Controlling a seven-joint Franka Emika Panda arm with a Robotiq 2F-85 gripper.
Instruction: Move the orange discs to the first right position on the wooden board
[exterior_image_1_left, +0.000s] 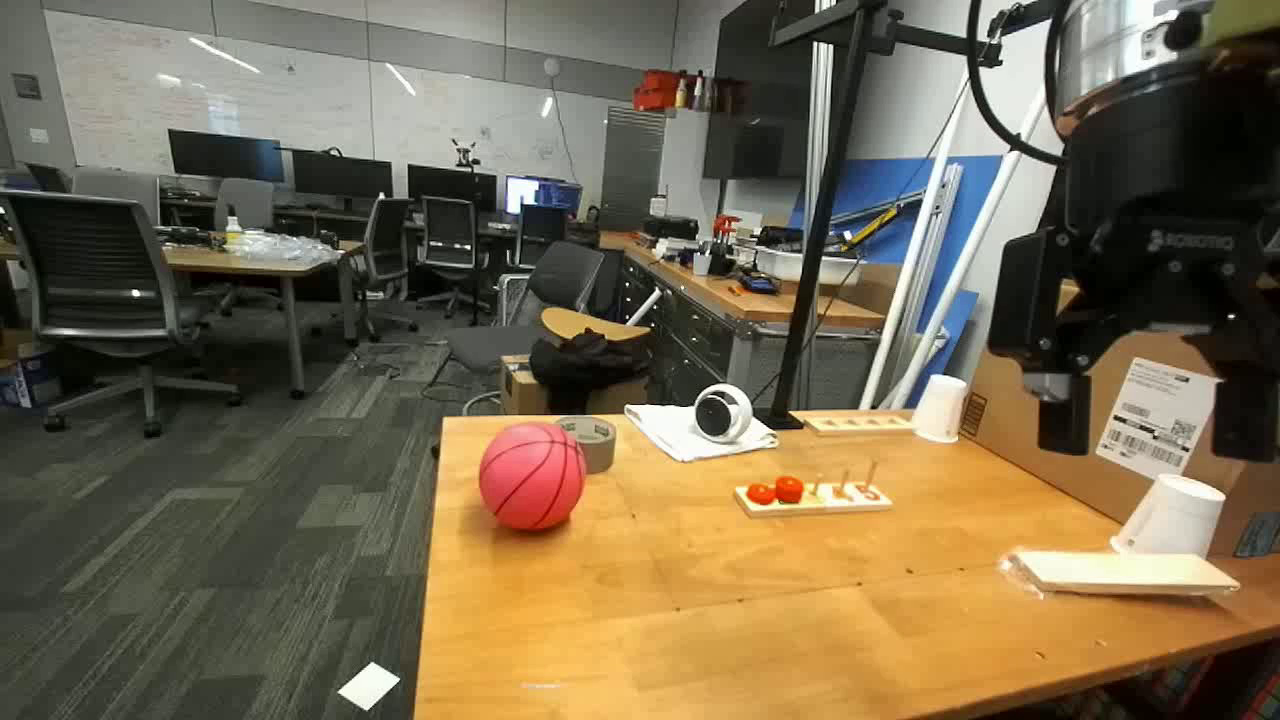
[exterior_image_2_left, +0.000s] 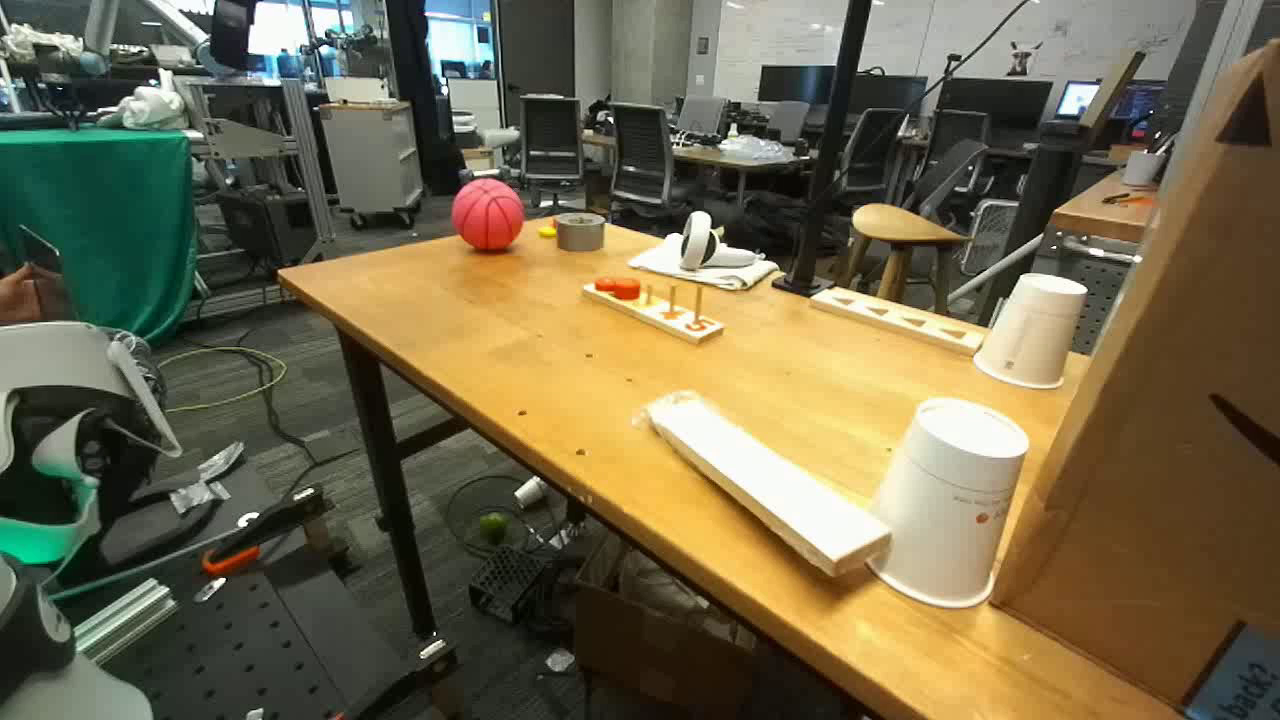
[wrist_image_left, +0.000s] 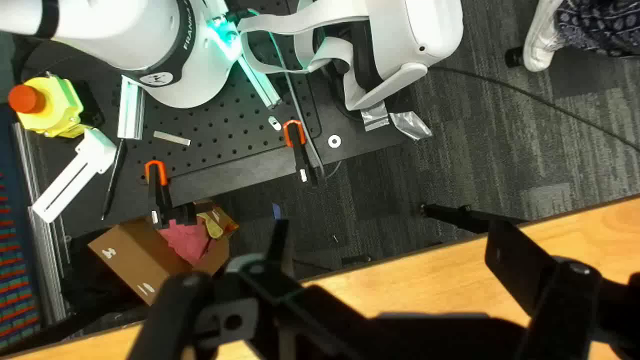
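Orange discs (exterior_image_1_left: 789, 489) sit on the left two positions of the pale wooden board (exterior_image_1_left: 822, 506), with a taller stack on the second. Three thin pegs rise bare from the right part of the board, tallest at the right end. The discs (exterior_image_2_left: 627, 289) and the board (exterior_image_2_left: 655, 318) also show in another exterior view. My gripper (exterior_image_1_left: 1155, 430) hangs high at the right, in front of a cardboard box and well apart from the board. Its fingers (wrist_image_left: 510, 255) are spread wide with nothing between them. The wrist view shows neither board nor discs.
A red ball (exterior_image_1_left: 532, 476), a tape roll (exterior_image_1_left: 598, 445) and a white headset part (exterior_image_1_left: 722, 413) on a cloth stand around the board. White cups (exterior_image_1_left: 940, 408), a wrapped wooden block (exterior_image_1_left: 1125, 573), a black post (exterior_image_1_left: 825, 200) and a cardboard box (exterior_image_1_left: 1030, 390) are toward the right.
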